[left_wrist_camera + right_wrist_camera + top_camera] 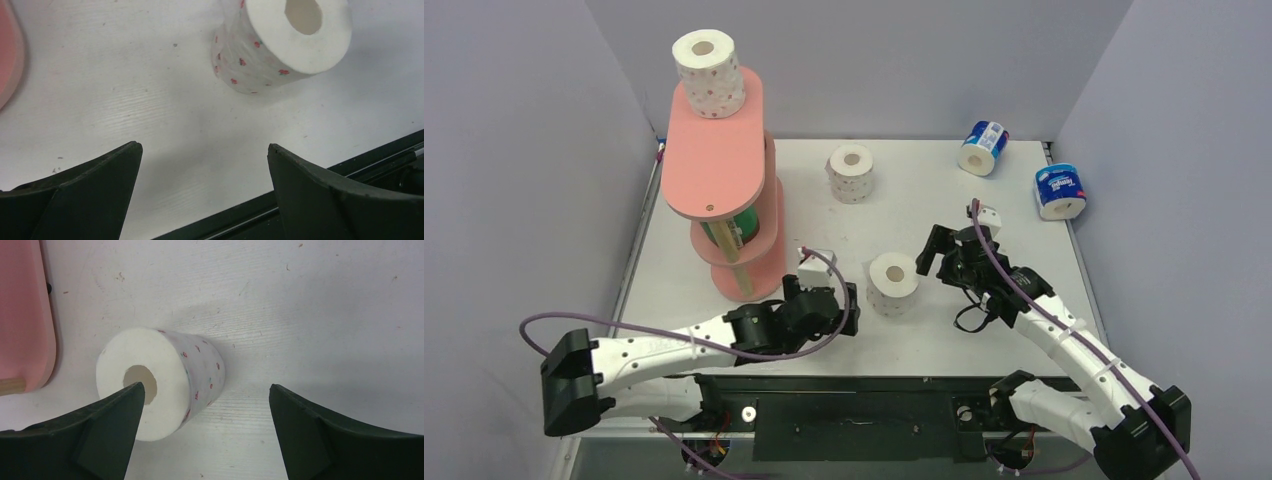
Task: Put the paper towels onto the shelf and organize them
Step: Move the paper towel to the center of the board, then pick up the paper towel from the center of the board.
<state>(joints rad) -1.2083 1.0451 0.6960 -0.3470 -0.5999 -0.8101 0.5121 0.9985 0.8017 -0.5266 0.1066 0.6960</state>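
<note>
Black left pincer [205, 147] and right pincer [205, 387], both spread and empty, flank a short white red-dotted paper roll [893, 283] standing upright on the white desk [924, 180], near the salmon-pink three-tier shelf [719, 170] topped by a second dotted roll [709, 72].

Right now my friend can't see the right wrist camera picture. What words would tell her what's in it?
A white paper roll with red dots stands on the white table, seen from above and partly hidden by one dark finger of the open right gripper. The edge of the salmon-pink shelf shows at the far left.
</note>
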